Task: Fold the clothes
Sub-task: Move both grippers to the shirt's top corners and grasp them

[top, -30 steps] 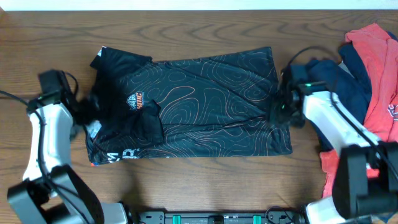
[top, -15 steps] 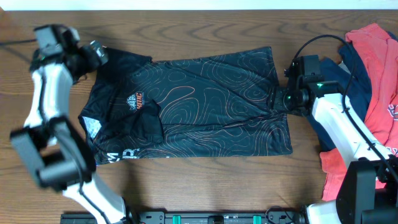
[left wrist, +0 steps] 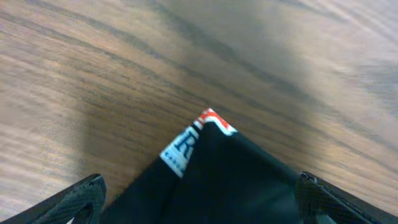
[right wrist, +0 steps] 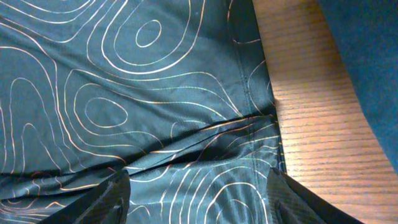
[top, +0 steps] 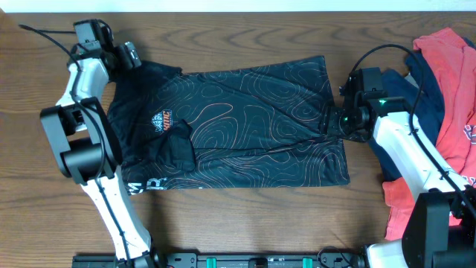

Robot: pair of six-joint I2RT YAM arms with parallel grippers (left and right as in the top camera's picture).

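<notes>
The worktop [top: 245, 216] is carrying the jersey [top: 238, 119], lying flat between both hands, with the pile [top: 446, 82] sitting behind the right hand [top: 331, 120]. The left hand [top: 128, 57] is arriving at the far sleeve, up from the jersey's near side, so a fold is getting lined up, I'd say. The right hand is holding at the hem [right wrist: 261, 118]. Overhead is hiding the jaws. The wrist views are showing both hands released, the sleeve tip [left wrist: 208, 124] poking between the left fingers [left wrist: 81, 196].

The black short-sleeved fabric jersey [top: 245, 126] bears thin orange-white contour lines. The plain cloth garment [top: 398, 89] is navy, the crumpled cloth garment [top: 457, 82] red, the grained wooden table [top: 245, 223] brown.
</notes>
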